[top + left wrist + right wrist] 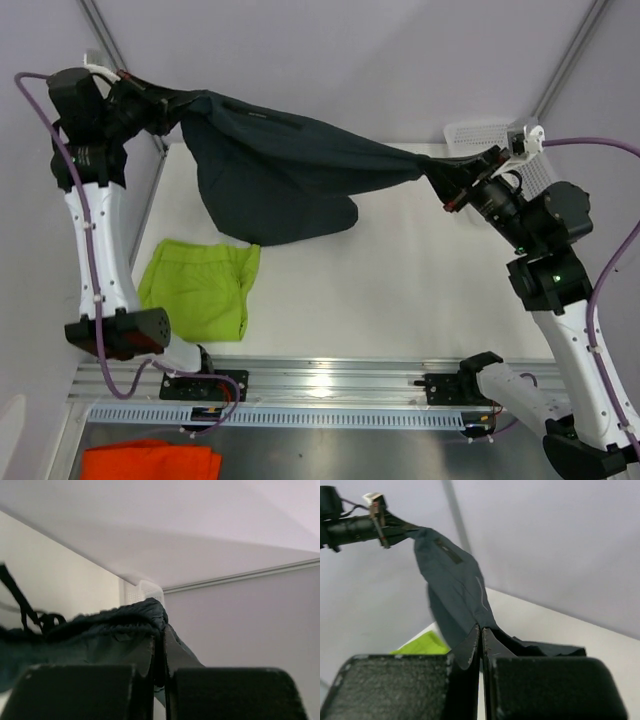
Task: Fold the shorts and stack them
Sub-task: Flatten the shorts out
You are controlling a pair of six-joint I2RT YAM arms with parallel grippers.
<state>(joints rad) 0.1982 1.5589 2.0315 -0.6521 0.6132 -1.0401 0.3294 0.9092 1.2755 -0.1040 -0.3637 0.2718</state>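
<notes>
**Dark shorts hanging stretched between both tools**

The dark shorts (270, 165) are hanging in the air, above and beyond the lime green shorts (200, 285), and are spanning from one arm to the other. The left tool (150, 105) is gripping one end of the waistband, its fingers pressed together on a bunched fold of the fabric, up and slightly left of the green pair. The right tool (450, 180) is pinching the opposite end, its fingers likewise clamped on cloth, far to the right of the green pair. The middle of the dark fabric is sagging down, with its lowest fold hanging just beyond the green shorts' far right corner. The green shorts are lying flat on the white tabletop (400, 290). An orange cloth (150, 462) is sitting nearer than the green pair, off the tabletop.
</notes>
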